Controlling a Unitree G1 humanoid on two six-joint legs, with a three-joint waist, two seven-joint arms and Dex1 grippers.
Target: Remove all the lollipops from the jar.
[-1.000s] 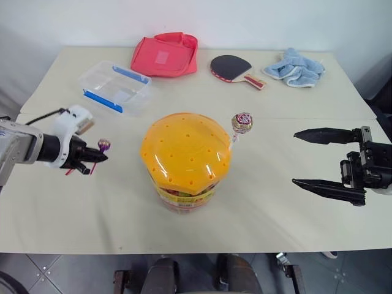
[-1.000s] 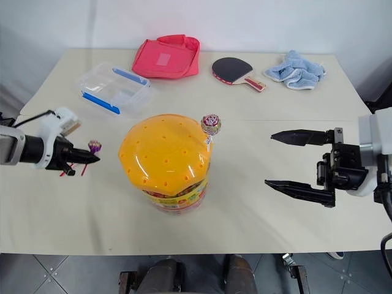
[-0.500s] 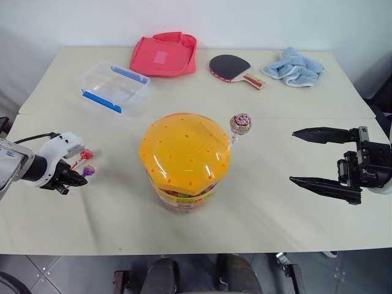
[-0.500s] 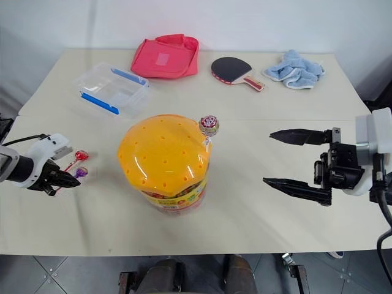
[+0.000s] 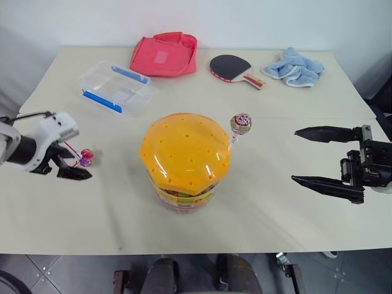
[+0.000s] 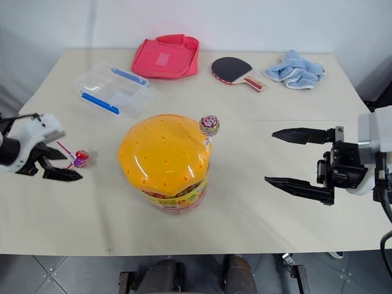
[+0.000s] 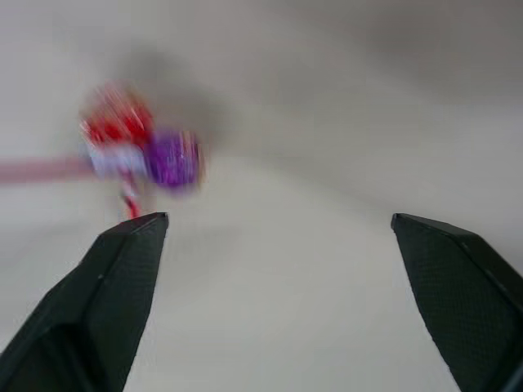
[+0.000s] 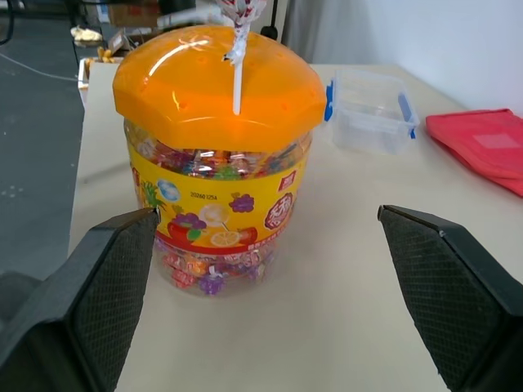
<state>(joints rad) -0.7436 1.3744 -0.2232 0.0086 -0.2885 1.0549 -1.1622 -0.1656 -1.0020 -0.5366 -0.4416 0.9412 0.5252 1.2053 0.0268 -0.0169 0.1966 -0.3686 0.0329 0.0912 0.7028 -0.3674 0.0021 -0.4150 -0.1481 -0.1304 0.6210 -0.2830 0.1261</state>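
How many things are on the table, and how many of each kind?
Lollipops: 3, two on the table, one stuck in the lid
Jar: 1
Clear box: 1
Pink pouch: 1
Paddle: 1
Blue cloth: 1
Total: 8

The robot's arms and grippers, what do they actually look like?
The left gripper has a white rounded wrist housing, two black tapered fingers and a thin black cable arching behind. The right gripper has two long black pointed fingers on a boxy black mount, with a white block behind.
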